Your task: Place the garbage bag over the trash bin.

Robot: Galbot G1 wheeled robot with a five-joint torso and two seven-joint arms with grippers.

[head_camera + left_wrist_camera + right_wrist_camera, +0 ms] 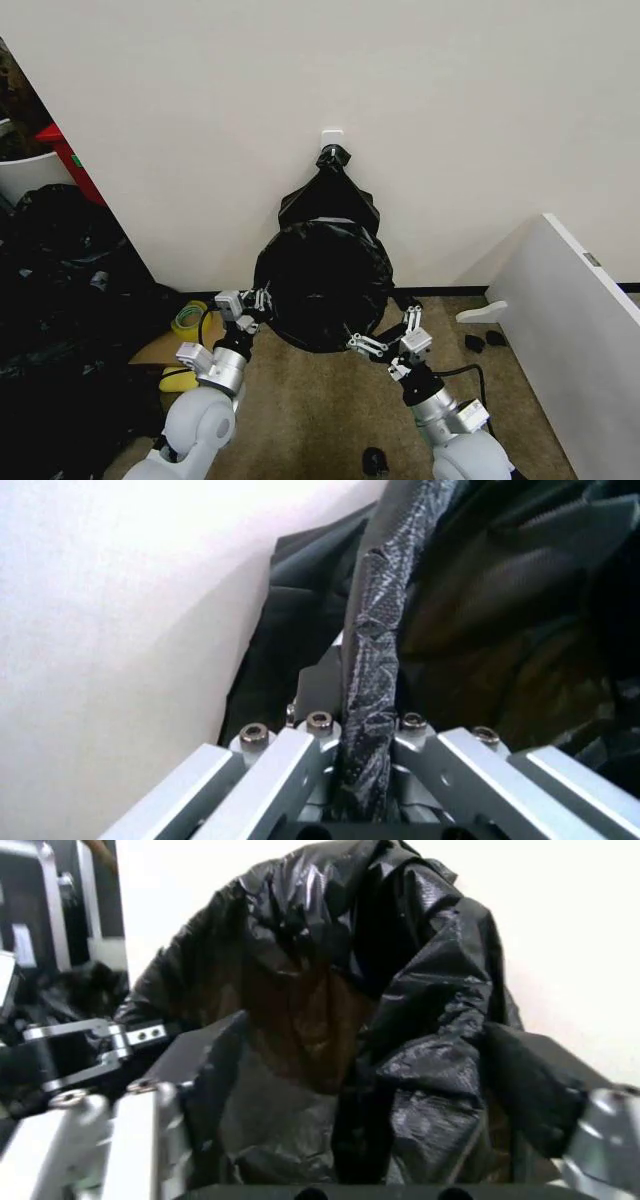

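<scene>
- The thin, crinkled black plastic garbage bag (322,285) is held up in front of another black bag that is hanging on the pale wall (450,120) while its mouth is being stretched into a wide round opening facing the robot; I judge this spreading is meant to ready the mouth for going over a bin rim.
- The left gripper (252,305) is sitting at the opening's left edge. In the left wrist view a twisted band of the bag's rim (372,667) is running straight down between the metal fingers (290,769), so this pincer is pinching the bag's edge.
- The right gripper (385,345) is sitting at the lower right edge of the opening. In the right wrist view bunched black film (420,1087) is lying between its fingers (150,1132), but it is still open, only closing on the bag.
- The bag is therefore lying between the two pincers, touching both, above the brown floor (320,420).
- I cannot make out a round off-white bin for certain.
</scene>
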